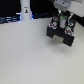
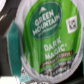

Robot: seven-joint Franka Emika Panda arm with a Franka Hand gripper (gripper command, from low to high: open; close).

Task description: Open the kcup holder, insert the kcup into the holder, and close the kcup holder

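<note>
The small whitish kcup (image 2: 49, 40), its round glossy green foil top printed with white lettering, sits between the claw (image 1: 62, 21) fingers, which are closed on it. The claw hangs directly over the black, boxy, stepped-front kcup holder (image 1: 61, 34) on the pale matte tabletop (image 1: 30, 57). A white bottle-like post (image 1: 25, 11) stands well apart from the holder, toward the exterior view's left.

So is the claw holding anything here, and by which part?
Probably the kcup: its green lid fills the wrist view, right at the claw over the holder. The grip point is hidden.
</note>
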